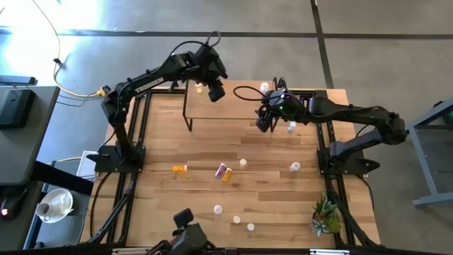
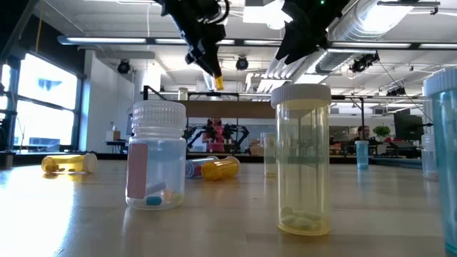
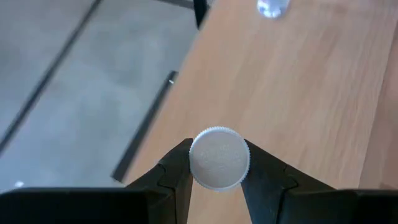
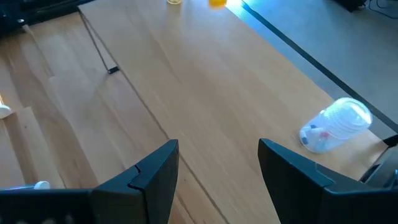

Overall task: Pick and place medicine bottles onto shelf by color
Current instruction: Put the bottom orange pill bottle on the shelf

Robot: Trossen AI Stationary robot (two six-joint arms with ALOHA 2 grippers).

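Observation:
My left gripper (image 1: 212, 89) hangs over the left end of the shelf (image 1: 241, 110), a light-wood board on thin black legs at the table's far side. It is shut on a small orange bottle (image 2: 218, 82) with a white cap (image 3: 219, 157). My right gripper (image 1: 265, 119) is open and empty above the shelf's right half. A yellowish bottle (image 1: 199, 90) stands on the shelf by my left gripper. A whitish bottle (image 1: 265, 87) stands at the shelf's far edge and also shows in the right wrist view (image 4: 336, 127). Several more bottles are on the table nearer the front. My left gripper pinches the white cap by its ribbed rim (image 3: 194, 160) between the two fingers. The fingers come from above, pointing down. The orange body (image 2: 218, 83) hangs below the fingertips, slightly tilted and lifted clear of the shelf.
On the table: a lying orange bottle (image 1: 180, 168), a pink and an orange one together (image 1: 224, 172), and white-capped ones (image 1: 243, 163) (image 1: 294, 167) (image 1: 218, 210) (image 1: 250, 227). One more bottle (image 1: 291, 127) stands by the shelf's near edge. A small plant (image 1: 325, 216) stands at the front right.

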